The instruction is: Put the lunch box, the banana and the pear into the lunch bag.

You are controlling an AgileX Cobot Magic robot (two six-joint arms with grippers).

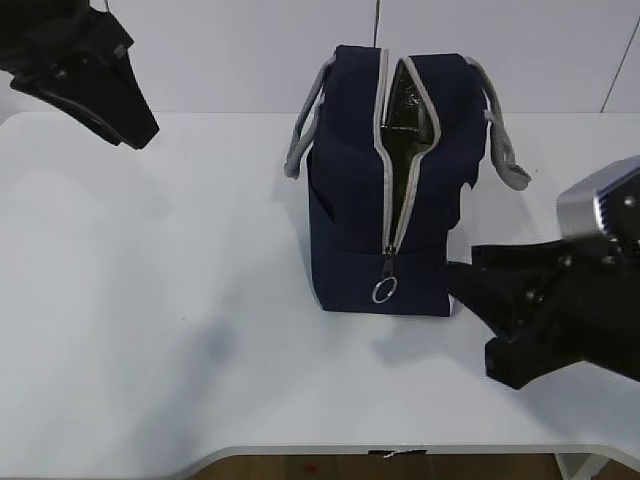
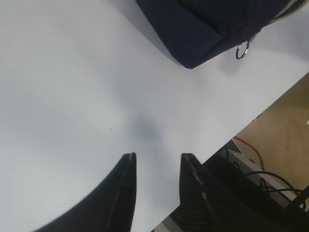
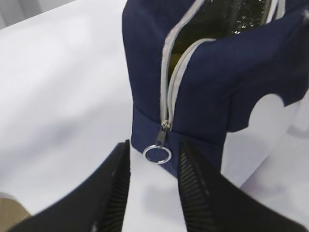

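The navy lunch bag [image 1: 350, 200] stands upright mid-table, its grey zipper drawn open over the top and down the near end. The silvery lining [image 3: 227, 19] shows inside. The zipper's ring pull [image 1: 385, 290] hangs low on that end. My right gripper [image 1: 460, 280] is open, low beside the bag's near right corner; in the right wrist view the ring pull [image 3: 157, 154] shows just beyond its open fingers [image 3: 186, 164], untouched. My left gripper [image 1: 140, 130] hangs raised at the far left, open and empty [image 2: 158, 158]. The lunch box, banana and pear are out of view.
Grey rope handles [image 1: 505, 140] droop down both sides of the bag. The table's front edge [image 2: 251, 116] runs close to the left gripper in its wrist view, with cables [image 2: 251, 154] on the floor beyond. The bare white table top shows beside the bag's right side.
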